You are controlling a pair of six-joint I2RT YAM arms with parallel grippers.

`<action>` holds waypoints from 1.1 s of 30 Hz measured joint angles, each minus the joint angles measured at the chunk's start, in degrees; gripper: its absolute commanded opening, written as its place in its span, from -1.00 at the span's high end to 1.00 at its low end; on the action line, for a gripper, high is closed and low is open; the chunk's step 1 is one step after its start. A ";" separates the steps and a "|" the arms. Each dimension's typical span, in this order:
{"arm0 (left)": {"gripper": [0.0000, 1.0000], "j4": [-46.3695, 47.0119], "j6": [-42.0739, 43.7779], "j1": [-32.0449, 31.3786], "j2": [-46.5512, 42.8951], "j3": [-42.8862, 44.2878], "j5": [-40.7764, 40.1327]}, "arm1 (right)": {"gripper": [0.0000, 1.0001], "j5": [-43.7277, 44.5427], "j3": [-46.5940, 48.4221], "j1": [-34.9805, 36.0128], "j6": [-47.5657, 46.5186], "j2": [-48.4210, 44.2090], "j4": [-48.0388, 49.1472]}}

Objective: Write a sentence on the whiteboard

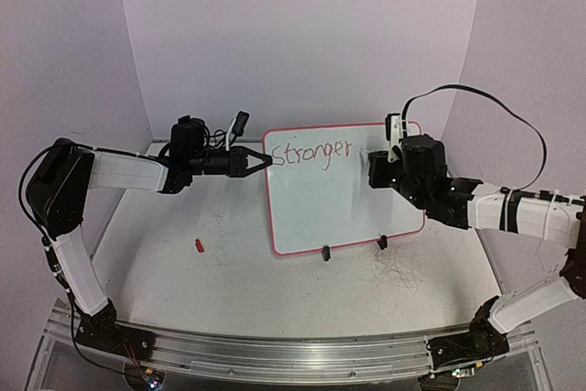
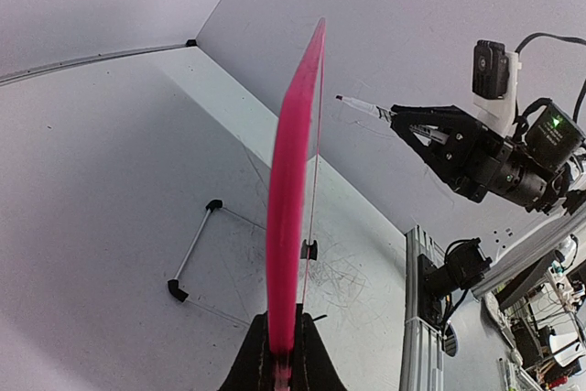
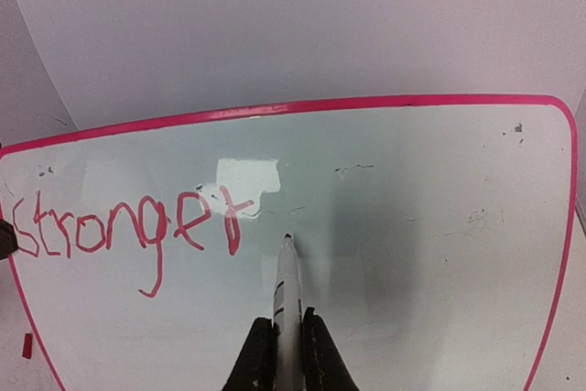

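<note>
The whiteboard stands tilted on the table, white with a red-pink rim. Only the word "Stronger" of the sentence shows, in red along the board's upper left. My left gripper is shut on the board's left rim; in its wrist view the rim runs edge-on up from between the fingers. My right gripper is shut on a white marker. The marker's tip sits just right of the last "r", close to the surface; I cannot tell whether it touches.
A small red cap lies on the table left of the board. Two black clip feet hold the board's lower edge, and a wire stand props it behind. An aluminium rail runs along the near edge.
</note>
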 measured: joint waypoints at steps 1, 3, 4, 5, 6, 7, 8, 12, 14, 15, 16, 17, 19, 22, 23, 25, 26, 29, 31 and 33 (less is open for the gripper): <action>1.00 0.00 0.00 0.00 0.00 -0.02 0.00 | 1.00 -0.15 0.03 -0.02 -0.02 0.06 -0.02; 1.00 0.00 0.00 0.00 0.00 -0.01 0.00 | 1.00 -0.50 0.03 -0.23 0.00 0.06 0.09; 1.00 0.00 0.00 0.00 0.00 -0.01 0.00 | 1.00 -0.79 0.03 -0.49 0.00 0.06 0.17; 1.00 0.00 0.00 0.00 0.00 0.00 0.00 | 1.00 -1.05 0.03 -0.83 0.00 0.06 0.20; 1.00 0.00 0.00 0.00 0.00 0.00 0.00 | 1.00 -1.22 0.03 -1.21 0.00 0.06 0.20; 1.00 0.00 0.00 0.00 0.00 -0.02 0.00 | 1.00 -1.29 0.03 -1.67 0.00 0.03 0.20; 1.00 0.00 0.00 0.00 0.00 -0.02 0.00 | 1.00 -1.36 0.03 -2.08 0.00 -0.01 0.20; 1.00 0.00 0.00 0.00 0.00 -0.02 0.00 | 1.00 -1.28 0.00 -3.41 -0.57 -0.74 0.21; 1.00 0.00 0.00 0.00 0.00 0.00 0.00 | 1.00 -1.04 -0.09 -3.64 -1.05 -1.28 0.36; 1.00 0.00 0.00 0.00 0.00 -0.01 0.00 | 1.00 -0.90 -0.16 -3.65 -1.32 -1.54 0.48; 1.00 0.00 0.00 0.00 0.00 -0.02 0.01 | 1.00 -0.73 -0.22 -3.65 -1.58 -1.75 0.60; 1.00 0.00 0.00 0.00 0.00 -0.02 0.02 | 1.00 -0.49 -0.24 -3.66 -1.76 -1.88 0.63; 1.00 0.00 0.00 0.00 0.00 0.00 0.00 | 1.00 -0.14 -0.24 -3.84 -1.97 -1.99 0.68; 1.00 0.00 -0.01 0.00 0.00 -0.02 0.01 | 1.00 -0.30 -0.24 -4.50 -2.01 -1.99 0.69; 1.00 0.00 -0.02 0.00 0.00 -0.02 0.01 | 1.00 -0.45 -0.24 -4.79 -2.06 -1.96 0.72; 1.00 0.00 -0.02 0.00 0.00 0.00 0.02 | 1.00 -0.80 -0.22 -5.20 -2.17 -1.71 0.93; 1.00 0.00 -0.02 0.00 0.00 0.00 0.02 | 1.00 -1.01 -0.19 -5.38 -2.18 -1.49 1.05; 1.00 0.00 -0.01 0.00 0.00 -0.02 0.02 | 1.00 -1.52 -0.16 -5.66 -2.26 -0.73 1.38; 1.00 0.00 -0.01 0.00 0.00 -0.02 0.02 | 1.00 -2.00 -0.14 -5.68 -2.41 -0.31 1.54; 1.00 0.00 -0.02 0.00 0.00 0.00 0.02 | 1.00 -2.37 0.03 -5.68 -2.58 -0.11 1.59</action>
